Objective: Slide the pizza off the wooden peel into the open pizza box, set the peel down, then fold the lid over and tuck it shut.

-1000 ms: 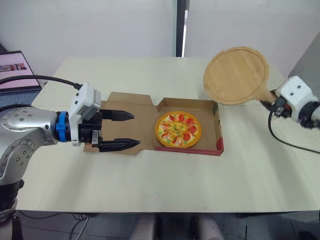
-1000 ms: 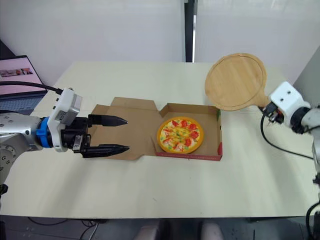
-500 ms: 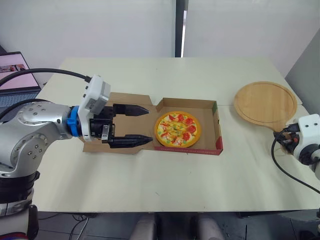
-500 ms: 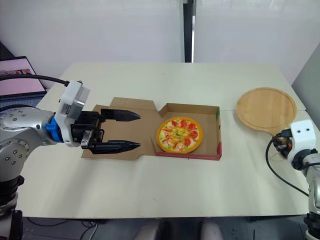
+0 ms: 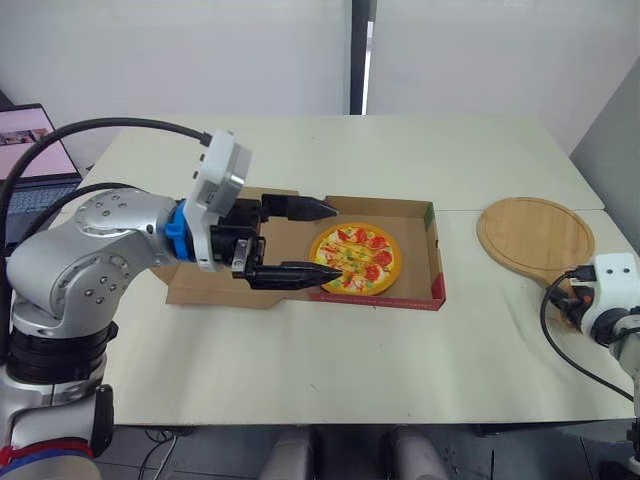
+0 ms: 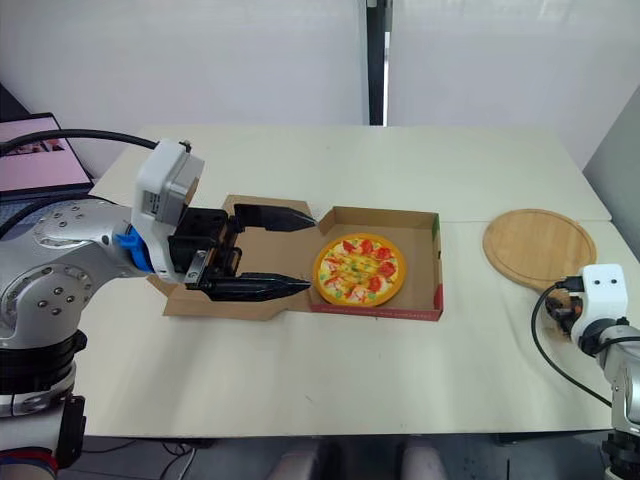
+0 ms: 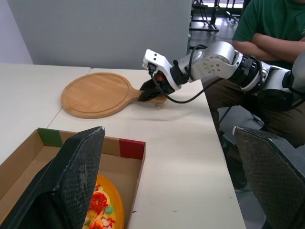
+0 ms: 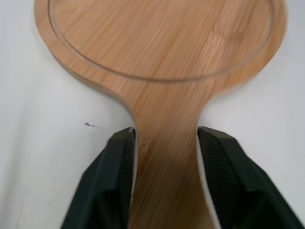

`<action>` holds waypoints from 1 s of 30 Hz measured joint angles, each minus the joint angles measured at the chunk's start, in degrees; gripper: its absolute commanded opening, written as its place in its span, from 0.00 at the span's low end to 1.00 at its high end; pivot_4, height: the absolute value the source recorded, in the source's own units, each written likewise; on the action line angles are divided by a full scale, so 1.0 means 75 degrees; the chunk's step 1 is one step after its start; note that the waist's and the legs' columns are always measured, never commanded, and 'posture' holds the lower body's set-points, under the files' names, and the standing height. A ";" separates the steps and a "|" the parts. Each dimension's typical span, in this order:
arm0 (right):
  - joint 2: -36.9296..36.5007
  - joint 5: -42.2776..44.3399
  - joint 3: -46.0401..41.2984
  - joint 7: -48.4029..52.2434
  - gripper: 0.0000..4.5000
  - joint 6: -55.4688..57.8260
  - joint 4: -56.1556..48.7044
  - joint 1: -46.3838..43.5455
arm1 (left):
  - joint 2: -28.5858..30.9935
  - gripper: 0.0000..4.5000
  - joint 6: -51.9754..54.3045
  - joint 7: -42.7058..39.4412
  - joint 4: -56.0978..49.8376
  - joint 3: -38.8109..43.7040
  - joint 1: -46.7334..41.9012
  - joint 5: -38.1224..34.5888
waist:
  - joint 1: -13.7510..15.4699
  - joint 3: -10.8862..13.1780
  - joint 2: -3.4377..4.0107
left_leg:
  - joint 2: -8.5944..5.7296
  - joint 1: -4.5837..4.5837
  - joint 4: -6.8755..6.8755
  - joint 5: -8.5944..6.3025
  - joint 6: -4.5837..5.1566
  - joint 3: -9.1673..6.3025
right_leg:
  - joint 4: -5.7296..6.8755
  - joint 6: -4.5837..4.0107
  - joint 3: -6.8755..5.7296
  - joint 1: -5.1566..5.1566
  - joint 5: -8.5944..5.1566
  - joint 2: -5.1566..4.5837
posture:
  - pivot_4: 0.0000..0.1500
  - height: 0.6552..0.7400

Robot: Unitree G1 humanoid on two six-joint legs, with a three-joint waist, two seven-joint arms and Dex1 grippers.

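The pizza [image 5: 355, 258] lies in the tray of the open cardboard box [image 5: 437, 268]. The box's lid [image 5: 200, 288] is spread flat on the table to the tray's left. My left gripper [image 5: 330, 240] hovers open over the lid, its black fingertips reaching the tray's left wall and the pizza's edge. At the table's right side the round wooden peel [image 5: 535, 233] lies flat. My right gripper [image 8: 167, 138] is opening around the peel's handle [image 8: 167, 191], one finger [image 8: 119, 181] at each side.
A laptop [image 5: 25, 140] stands off the table's far left corner. In the left wrist view, a seated person in a green shirt [image 7: 271, 19] is beyond the table's right edge, behind my right arm [image 7: 209, 59]. The table's right edge [image 5: 615, 395] runs close to the peel.
The peel came down from raised and upright to flat on the table, then slid slightly nearer. My left gripper moved right along the lid up to the tray and pizza.
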 measured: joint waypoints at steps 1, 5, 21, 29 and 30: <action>0.0000 0.0016 -0.0001 -0.0010 0.80 0.0015 -0.0008 0.0000 | 0.0001 1.00 -0.0001 0.0019 0.0000 0.0000 0.0034 0.0007 | 0.0004 0.0000 0.0000 | -0.0001 0.0001 0.0000 0.0000 0.0001 0.0000 | 0.0000 0.0000 0.0000 0.0001 0.0000 0.0000 | 1.00 0.86; -0.0069 0.0283 -0.0143 0.0098 0.99 -0.0009 -0.0343 0.0145 | 0.0093 1.00 0.0005 0.0189 -0.0025 0.0087 0.0420 0.0017 | 0.0010 0.0000 0.0000 | 0.0000 0.0000 -0.0001 -0.0001 0.0002 -0.0003 | -0.0001 0.0000 0.0000 0.0001 0.0000 0.0000 | 1.00 0.86; -0.2070 0.2335 0.1415 0.3614 0.99 -0.1392 -0.1589 -0.1171 | -0.0234 1.00 0.0471 0.2393 -0.0470 0.3688 0.4818 -0.0395 | -0.0021 -0.0002 -0.0008 | 0.0012 0.0010 -0.0002 -0.0018 0.0030 -0.0019 | -0.0013 -0.0003 -0.0013 0.0010 -0.0002 -0.0008 | 1.00 0.86; -0.2069 0.2479 0.3398 0.4429 0.99 -0.1478 -0.1425 -0.2857 | -0.2573 1.00 0.0592 0.5120 -0.0566 0.5695 0.6919 -0.2333 | 0.0085 -0.0012 -0.0038 | -0.0004 0.0008 0.0007 -0.0020 0.0029 -0.0019 | -0.0027 -0.0001 -0.0016 0.0015 0.0000 -0.0032 | 1.00 0.86; -0.2041 0.2479 0.3558 0.4528 0.99 -0.1502 -0.1388 -0.2967 | -0.2894 1.00 0.0593 0.5499 -0.0571 0.5712 0.7141 -0.2644 | 0.0088 -0.0016 -0.0051 | -0.0004 0.0007 0.0007 -0.0020 0.0029 -0.0021 | -0.0026 -0.0001 -0.0018 0.0014 0.0000 -0.0032 | 1.00 0.86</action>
